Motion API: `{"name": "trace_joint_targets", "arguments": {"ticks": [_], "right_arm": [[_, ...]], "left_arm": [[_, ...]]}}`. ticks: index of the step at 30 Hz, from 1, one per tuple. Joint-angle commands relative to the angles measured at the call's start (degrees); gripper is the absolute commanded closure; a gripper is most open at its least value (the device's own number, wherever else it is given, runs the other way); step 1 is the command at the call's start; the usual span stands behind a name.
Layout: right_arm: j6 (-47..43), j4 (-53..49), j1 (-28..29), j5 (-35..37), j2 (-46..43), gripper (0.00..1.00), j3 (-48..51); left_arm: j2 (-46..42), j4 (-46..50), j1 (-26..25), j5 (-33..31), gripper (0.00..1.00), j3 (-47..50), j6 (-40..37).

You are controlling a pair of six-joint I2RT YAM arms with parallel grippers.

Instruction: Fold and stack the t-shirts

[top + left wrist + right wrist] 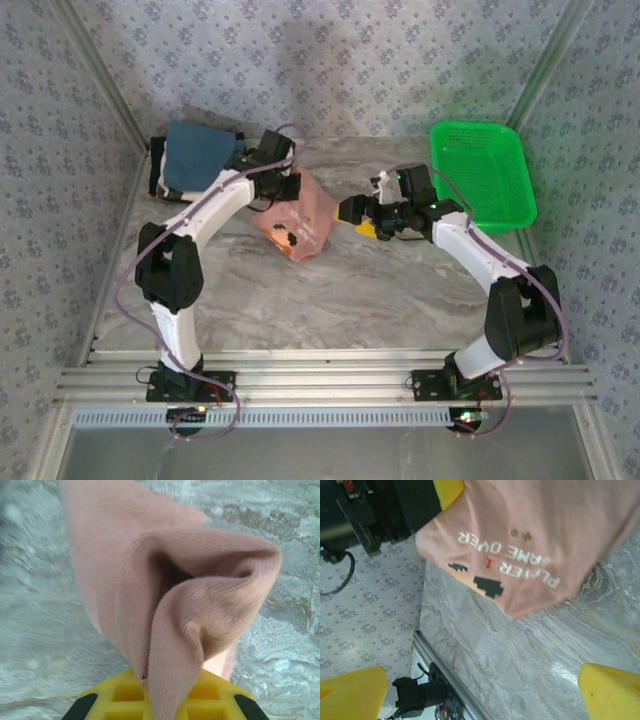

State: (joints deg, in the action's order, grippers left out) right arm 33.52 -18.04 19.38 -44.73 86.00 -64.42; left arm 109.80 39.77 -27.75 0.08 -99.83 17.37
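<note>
the left gripper [288,188] clamps the salmon-pink t-shirt [300,222], holding it above the marble table [400,290]. the right gripper [480,690] gapes open beside it; a folded blue t-shirt [198,155] lies back left.

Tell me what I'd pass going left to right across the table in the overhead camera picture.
Folded blue t-shirt → pink t-shirt → right tool, open → green basket.
</note>
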Motion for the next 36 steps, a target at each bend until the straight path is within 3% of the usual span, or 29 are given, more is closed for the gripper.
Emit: {"name": "trace_joint_targets", "arguments": {"ticks": [1, 6, 26, 36], "right_arm": [[-1.29, -2.99, -0.83, -1.05, -2.15, 0.00, 1.81], [-1.26, -3.71, -1.53, -0.67, -3.63, 0.00, 3.46], [-3.02, -7.06, -5.37, -0.40, -6.25, 0.00, 6.51], [-2.76, -6.87, -6.06, 0.08, -5.52, 0.00, 7.12]], "left_arm": [[-0.33, 5.46, 0.80, -1.24, 1.00, -4.79, -7.01], [3.65, 9.67, 1.33, -2.87, 1.00, -12.42, -12.25], [24.02, 22.09, 9.07, -3.74, 1.00, -48.86, -19.70], [24.47, 19.91, 14.27, -0.87, 1.00, -53.46, -17.89]]}}
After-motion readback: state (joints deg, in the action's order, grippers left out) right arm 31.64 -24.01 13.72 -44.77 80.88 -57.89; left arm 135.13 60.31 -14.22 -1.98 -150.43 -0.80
